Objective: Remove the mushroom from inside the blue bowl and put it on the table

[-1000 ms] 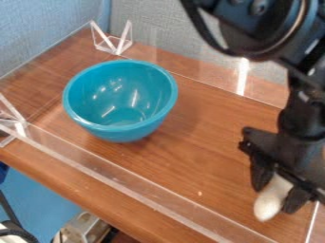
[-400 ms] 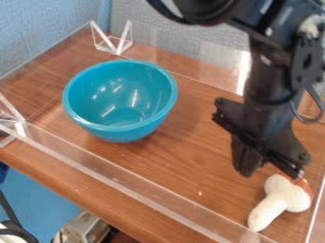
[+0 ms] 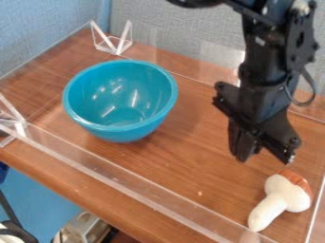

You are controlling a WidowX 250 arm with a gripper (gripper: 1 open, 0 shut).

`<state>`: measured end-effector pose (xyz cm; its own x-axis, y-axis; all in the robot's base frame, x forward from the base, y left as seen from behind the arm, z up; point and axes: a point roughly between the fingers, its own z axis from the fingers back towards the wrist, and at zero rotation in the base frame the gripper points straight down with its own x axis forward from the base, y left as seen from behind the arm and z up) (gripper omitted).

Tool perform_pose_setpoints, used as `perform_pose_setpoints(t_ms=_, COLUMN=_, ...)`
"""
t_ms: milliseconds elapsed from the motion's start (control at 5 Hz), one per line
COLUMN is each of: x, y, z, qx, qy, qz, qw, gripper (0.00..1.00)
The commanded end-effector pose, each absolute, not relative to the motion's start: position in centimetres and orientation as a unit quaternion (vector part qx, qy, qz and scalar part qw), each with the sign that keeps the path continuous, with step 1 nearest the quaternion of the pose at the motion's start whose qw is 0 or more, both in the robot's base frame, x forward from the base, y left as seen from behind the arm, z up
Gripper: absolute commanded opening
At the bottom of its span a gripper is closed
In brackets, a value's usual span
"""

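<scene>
The mushroom (image 3: 280, 202) lies on its side on the table (image 3: 178, 161) at the front right, cream stem toward the front wall and orange-brown cap to the right. My gripper (image 3: 257, 152) hangs pointing down just up and left of it, jaws shut and empty, clear of the mushroom. Far to the left sits the blue bowl (image 3: 118, 100), upright, its smooth inside bare.
Low clear acrylic walls (image 3: 127, 169) edge the tabletop along the front, left and back. Two clear corner brackets (image 3: 112, 38) stand at the back left and front left. The black arm (image 3: 273, 52) rises above the right half of the table.
Earlier my gripper stood around the mushroom at the front right. It has let go, shut, risen and moved left; the mushroom now lies free on the table.
</scene>
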<state>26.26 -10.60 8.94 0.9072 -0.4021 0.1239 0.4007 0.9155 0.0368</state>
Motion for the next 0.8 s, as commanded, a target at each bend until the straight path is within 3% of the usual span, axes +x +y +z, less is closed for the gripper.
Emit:
perform_pose_setpoints(t_ms=0, x=26.8, y=-11.0, z=9.4, qx=0.007, qy=-0.079, qz=-0.19, qw=0.979, gripper=0.0)
perform_pose_setpoints(t_ms=600, x=25.3, y=-13.1, z=9.6, qx=0.014, qy=-0.066, qz=-0.229, qw=0.971, gripper=0.0)
